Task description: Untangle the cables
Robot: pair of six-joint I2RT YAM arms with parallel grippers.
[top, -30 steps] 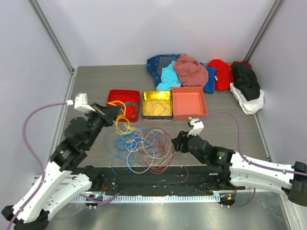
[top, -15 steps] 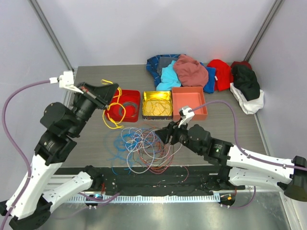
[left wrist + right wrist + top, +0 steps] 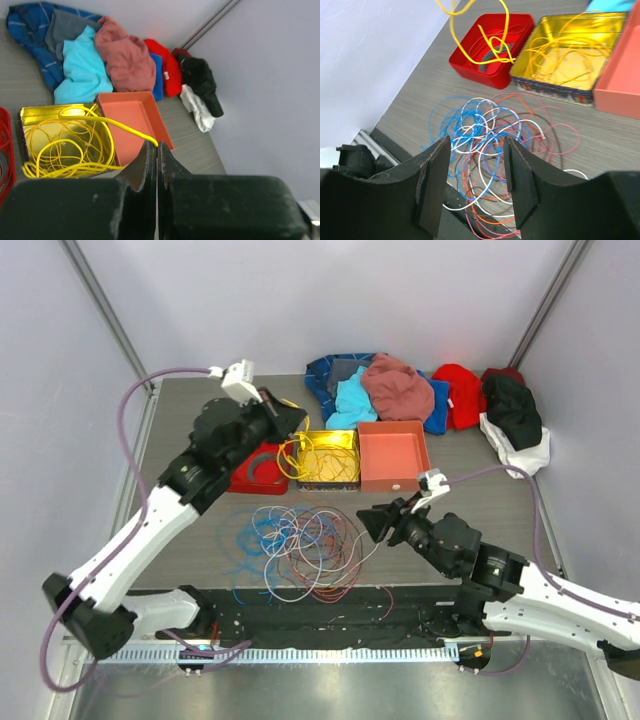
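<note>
The step in hand looked like sorting by colour: the left gripper [image 3: 157, 147] had its jaws pressed together on a yellow cable [image 3: 125, 129], held aloft above the gold tray [image 3: 328, 486], where other yellow loops already lay. The next move probably called for lowering and releasing that strand so its hanging loop fell inside the tray's walls rather than over the red tray [image 3: 465, 67] beside it. The right gripper [image 3: 476, 150] hovered with jaws apart and nothing between them, just right of the tangle of cables [image 3: 300, 545] on the table between the 3 trays and the near edge. The salmon tray [image 3: 395, 483] stood close behind it; bare table lay to the right, the clothes heap [image 3: 400, 385] well back.
</note>
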